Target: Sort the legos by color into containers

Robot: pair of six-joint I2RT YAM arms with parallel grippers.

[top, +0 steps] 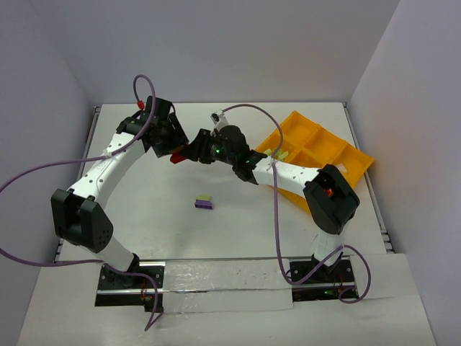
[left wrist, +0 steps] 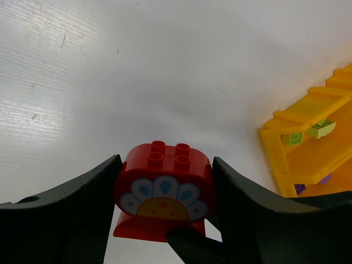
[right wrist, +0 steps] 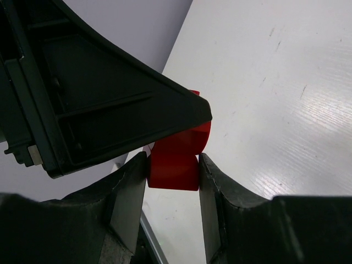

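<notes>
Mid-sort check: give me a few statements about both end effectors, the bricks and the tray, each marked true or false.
1. The left end effector grips a red brick with a flower print. True.
2. The right end effector hangs over the tray. False: it meets the left one away from the tray, with a finger on each side of the same red brick.
3. A purple and pale green clump lies on the table between the arms. True.
4. The tray holds no bricks. False: at least one pale green brick sits in a compartment.
</notes>
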